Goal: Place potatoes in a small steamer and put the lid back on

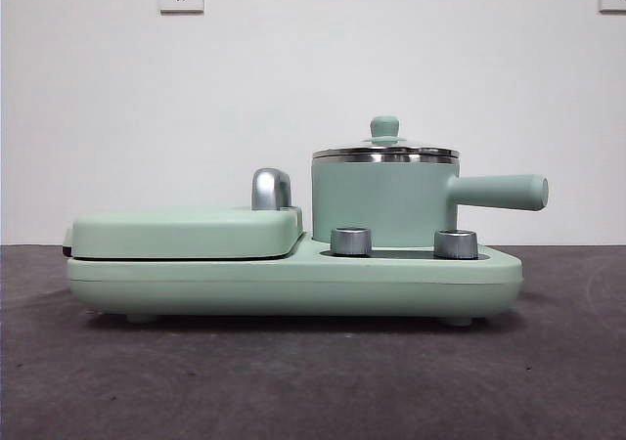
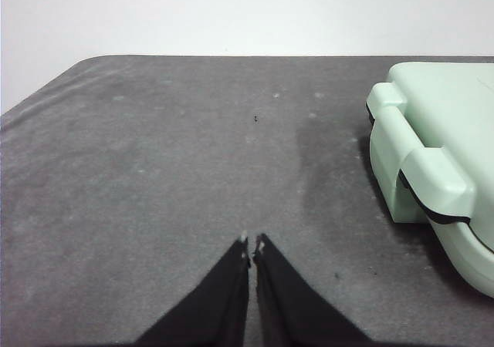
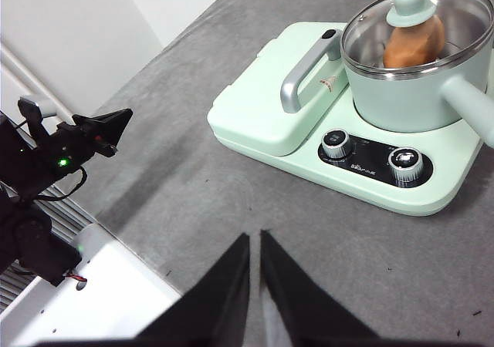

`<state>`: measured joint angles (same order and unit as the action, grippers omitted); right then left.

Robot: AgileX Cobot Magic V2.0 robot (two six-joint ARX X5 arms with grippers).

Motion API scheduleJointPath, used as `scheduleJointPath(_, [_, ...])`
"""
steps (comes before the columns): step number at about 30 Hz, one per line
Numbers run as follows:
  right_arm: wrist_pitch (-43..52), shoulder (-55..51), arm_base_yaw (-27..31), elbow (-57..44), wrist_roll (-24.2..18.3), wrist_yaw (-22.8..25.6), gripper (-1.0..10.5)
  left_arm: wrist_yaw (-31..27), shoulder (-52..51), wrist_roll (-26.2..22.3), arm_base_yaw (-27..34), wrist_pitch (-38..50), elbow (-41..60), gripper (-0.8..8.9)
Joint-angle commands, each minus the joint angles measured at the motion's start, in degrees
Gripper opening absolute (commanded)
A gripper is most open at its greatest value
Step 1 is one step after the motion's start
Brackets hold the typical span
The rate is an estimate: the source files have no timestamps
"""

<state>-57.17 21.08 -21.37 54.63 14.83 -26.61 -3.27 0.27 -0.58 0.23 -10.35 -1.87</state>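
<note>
The small mint-green steamer pot [image 1: 383, 200] stands on the right of the cooker base, its stubby handle [image 1: 499, 193] pointing right. The lid [image 1: 384, 150] with its mint knob sits on the pot's rim. In the right wrist view the pot [image 3: 409, 92] shows the orange-brown potato [image 3: 413, 42] inside, seen through the glass lid [image 3: 409, 8]. My left gripper [image 2: 252, 243] is shut and empty, low over the grey table beside the griddle end. My right gripper [image 3: 255, 237] is shut and empty, well away from the cooker. Neither gripper shows in the front view.
The mint cooker base [image 1: 293, 279] carries a flat closed griddle [image 1: 186, 233] with a chrome handle [image 1: 271, 188] and two steel knobs [image 1: 351, 241]. The griddle's hinge end [image 2: 432, 170] lies near my left gripper. The other arm [image 3: 69, 146] stands at the table's edge.
</note>
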Motion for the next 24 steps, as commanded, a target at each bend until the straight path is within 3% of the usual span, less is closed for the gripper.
scheduleJointPath(1, [0.6, 0.1, -0.2, 0.5, -0.1, 0.0, 0.2, -0.3, -0.1, -0.9, 0.1, -0.3, 1.1, 0.19])
scheduleJointPath(24, [0.8, 0.0, 0.2, 0.5, -0.6, 0.2, 0.2, -0.3, -0.1, -0.9, 0.1, -0.3, 1.1, 0.19])
